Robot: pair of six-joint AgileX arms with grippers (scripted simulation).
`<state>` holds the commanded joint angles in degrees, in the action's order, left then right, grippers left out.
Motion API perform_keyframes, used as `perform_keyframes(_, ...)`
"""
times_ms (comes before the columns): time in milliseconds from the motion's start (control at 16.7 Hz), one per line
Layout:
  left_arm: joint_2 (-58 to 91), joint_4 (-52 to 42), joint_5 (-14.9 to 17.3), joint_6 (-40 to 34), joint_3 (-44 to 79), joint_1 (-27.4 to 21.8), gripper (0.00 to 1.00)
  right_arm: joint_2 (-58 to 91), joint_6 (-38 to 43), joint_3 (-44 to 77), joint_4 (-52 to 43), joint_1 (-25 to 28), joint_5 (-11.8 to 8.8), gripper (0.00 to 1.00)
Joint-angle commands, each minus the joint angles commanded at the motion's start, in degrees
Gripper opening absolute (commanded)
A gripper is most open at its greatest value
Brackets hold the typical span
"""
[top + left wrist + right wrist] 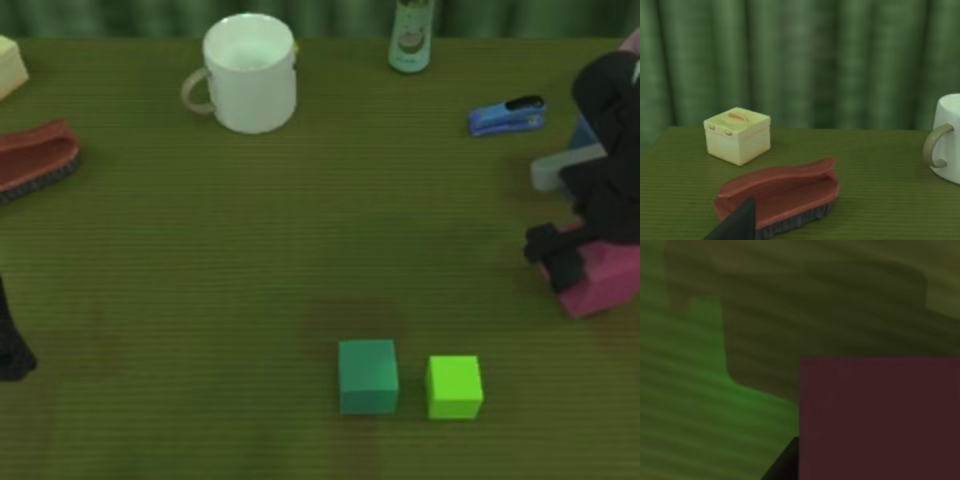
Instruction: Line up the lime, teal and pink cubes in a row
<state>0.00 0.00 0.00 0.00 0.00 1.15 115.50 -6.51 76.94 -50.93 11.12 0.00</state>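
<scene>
- Your right gripper (562, 262) is at the table's right edge, on the pink cube (610, 280). Dark fingers sit against the cube's left side. Can't tell from any view whether they actually clamp it.
- Right wrist view: the pink cube fills the lower right of the frame close up, w/ a dark finger (785, 465) touching its edge.
- The teal (367, 376) and the lime (454, 386) sit side by side near the front, lime to the right, small gap between.
- Left arm (12, 345) parked at the left edge; can't tell its finger state.
- Far side: mug (248, 72), stapler (507, 116), brush (35, 158).
</scene>
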Motion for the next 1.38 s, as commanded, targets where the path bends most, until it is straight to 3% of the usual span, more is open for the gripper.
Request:
perform_keyframes(300, 0.0, 0.0, 0.0, 0.0, 0.0, 0.0, 1.0, -3.91, -0.07, 5.62, -9.74, 0.26, 0.01, 0.0)
perform_keyframes(720, 0.0, 0.0, 0.0, 0.0, 0.0, 0.0, 1.0, -2.68, 1.97, 7.77, -10.95, 1.84, 0.01, 0.0)
perform_keyframes(960, 0.0, 0.0, 0.0, 0.0, 0.0, 0.0, 1.0, 3.15, 12.84, 17.2, -15.24, 10.35, 0.14, 0.0)
perform_keyframes(1380, 0.0, 0.0, 0.0, 0.0, 0.0, 0.0, 1.0, 16.19, 46.55, 39.27, -25.46, 32.22, 0.29, 0.0)
